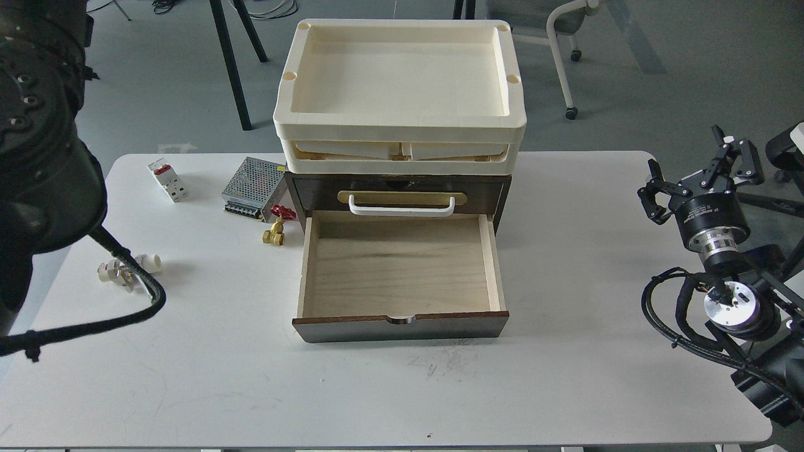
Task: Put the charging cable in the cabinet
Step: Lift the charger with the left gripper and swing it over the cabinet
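Cabinet (402,251): lower drawer is pulled fully out, its light wood interior bare.
Charging cable: cannot be seen anywhere on the table (565,351).
Right gripper (697,172): fingers are spread apart, nothing held.
Left gripper: is not shown.

White table (565,389) carries: cabinet (402,194) at centre, drawer (402,276) pulled open; left of it metal box (252,187), breaker (167,179), brass valve (276,227), small white fitting (129,269).
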